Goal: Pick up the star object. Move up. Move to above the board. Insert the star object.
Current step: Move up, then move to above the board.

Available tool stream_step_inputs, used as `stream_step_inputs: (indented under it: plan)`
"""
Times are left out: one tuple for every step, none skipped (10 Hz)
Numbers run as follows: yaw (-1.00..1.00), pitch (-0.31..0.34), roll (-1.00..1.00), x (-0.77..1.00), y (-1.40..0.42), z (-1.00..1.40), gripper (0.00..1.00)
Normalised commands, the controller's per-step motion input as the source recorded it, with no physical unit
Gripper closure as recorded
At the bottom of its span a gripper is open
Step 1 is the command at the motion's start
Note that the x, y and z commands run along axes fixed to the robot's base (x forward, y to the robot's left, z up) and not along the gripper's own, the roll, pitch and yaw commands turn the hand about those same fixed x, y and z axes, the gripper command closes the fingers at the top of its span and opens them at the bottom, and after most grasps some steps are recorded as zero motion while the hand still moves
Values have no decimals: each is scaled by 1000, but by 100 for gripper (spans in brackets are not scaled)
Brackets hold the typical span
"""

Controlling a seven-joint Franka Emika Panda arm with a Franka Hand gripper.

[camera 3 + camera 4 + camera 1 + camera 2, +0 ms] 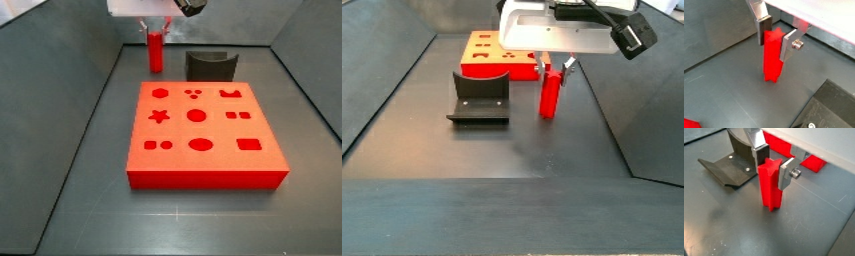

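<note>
The star object [771,57] is a tall bright red peg with a star-shaped top, standing upright on the dark floor. It shows in both wrist views [771,185] and both side views [155,50] [551,95]. My gripper [774,34] is straight above it, and its silver fingers close on the peg's top from both sides, pads touching it [773,162]. The peg's foot rests on the floor. The board [207,178], a large flat red slab with darker shaped holes, lies apart from the peg, seen also in a side view [482,45].
The fixture [210,66], a dark L-shaped bracket, stands on the floor beside the peg; it shows in both wrist views [727,170] [827,110]. Sloped grey walls enclose the floor.
</note>
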Motion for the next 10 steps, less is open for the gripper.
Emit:
stream_step_inputs:
  plan:
    - [0,0,0,0,0,833,100]
    - [-21,56,-1,-52,-24,720,100]
    - [-24,61,12,-52,-14,607,100]
    - [-22,55,33,-35,1,413,100]
    - [-20,53,42,-28,4,309,100]
    - [62,330,-336,268,155,1000,100]
    - [57,343,-326,288,164,1000,100]
    - [28,311,-310,281,152,1000,100]
    - [1,237,-280,258,144,1000,100]
    - [-15,160,-249,225,138,1000,100]
